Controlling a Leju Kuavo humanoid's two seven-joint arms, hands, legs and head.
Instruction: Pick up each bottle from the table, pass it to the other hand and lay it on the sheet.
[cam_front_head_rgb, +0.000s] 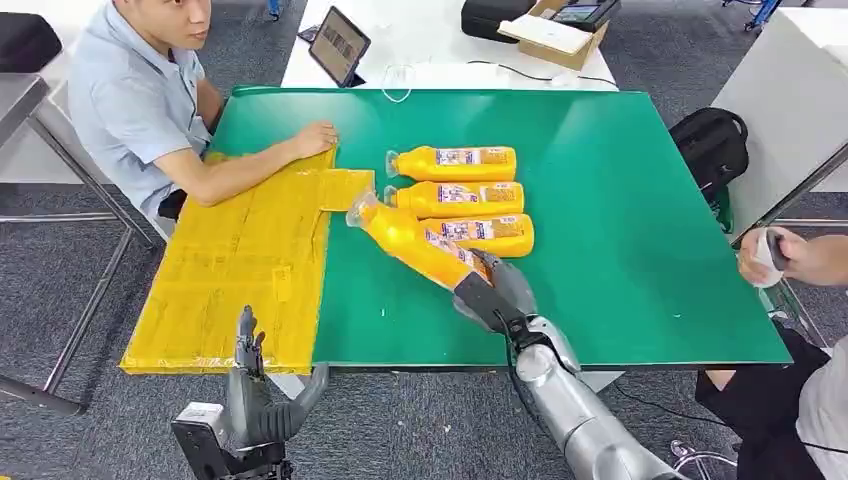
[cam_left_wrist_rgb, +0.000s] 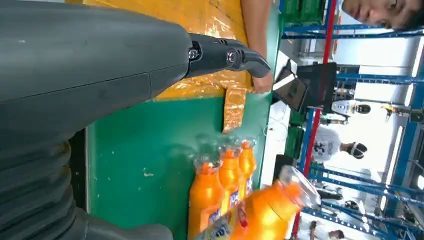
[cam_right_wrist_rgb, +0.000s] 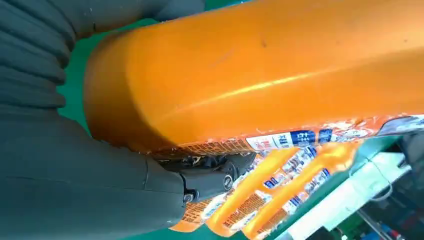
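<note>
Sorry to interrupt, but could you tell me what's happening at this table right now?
The robot's right hand holds an orange bottle by its base, lifted and angled toward the yellow sheet. Three more bottles lie side by side on the green table. The left hand waits open near the sheet's near edge. A person's hand rests on the sheet.

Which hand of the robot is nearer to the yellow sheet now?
Left. The left hand hovers at the yellow sheet's near edge; the right hand holds a bottle over the green mat.

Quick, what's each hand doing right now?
Left hand: open, holding nothing.
Right hand: grips the base end of an orange plastic drink bottle.
</note>
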